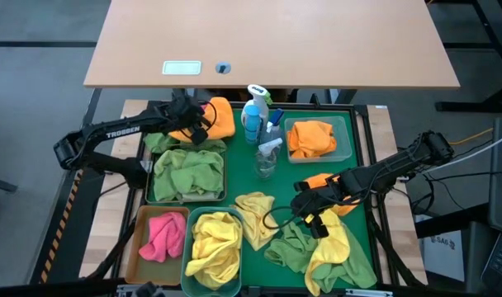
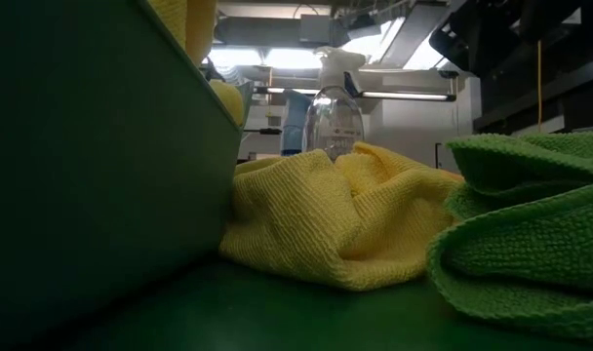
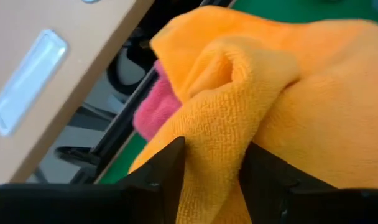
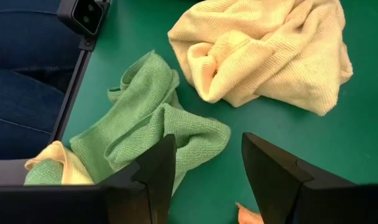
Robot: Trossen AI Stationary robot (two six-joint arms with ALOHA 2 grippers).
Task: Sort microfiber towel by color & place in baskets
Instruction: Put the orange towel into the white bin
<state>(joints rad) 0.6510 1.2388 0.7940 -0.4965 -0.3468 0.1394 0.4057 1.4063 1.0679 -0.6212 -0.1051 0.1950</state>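
Observation:
My left gripper (image 1: 198, 125) is at the tray's far left corner, closing on an orange towel (image 1: 220, 117). My right gripper (image 1: 314, 213) hangs open over the green tray floor (image 4: 338, 155) and touches nothing. Beyond its fingers lie a green towel (image 4: 155, 127) and a yellow towel (image 4: 270, 50). Another orange towel (image 1: 321, 181) lies under the right arm. The wire-mesh basket (image 1: 187, 173) holds green towels, the amber-tan basket (image 1: 160, 235) a pink towel, the teal basket (image 1: 214, 252) yellow towels, and the clear basket (image 1: 317, 139) an orange towel. My left gripper has a bunched fold of the orange towel (image 3: 214, 155) between its two fingers (image 3: 167, 171). The fingers slant down from the table's left side. The towel bulges out beyond the fingertips; whether its lower part rests on anything does not show.
Three spray bottles (image 1: 255, 115) (image 1: 267, 157) and a blue bottle stand in the tray's middle, between the baskets. A tan desk (image 1: 267, 41) lies beyond the tray's far edge. A green towel (image 1: 292, 246) and a yellow towel (image 1: 338, 247) lie loose at the tray's near right. A pink cloth (image 3: 155, 109) shows behind the towel at my left gripper.

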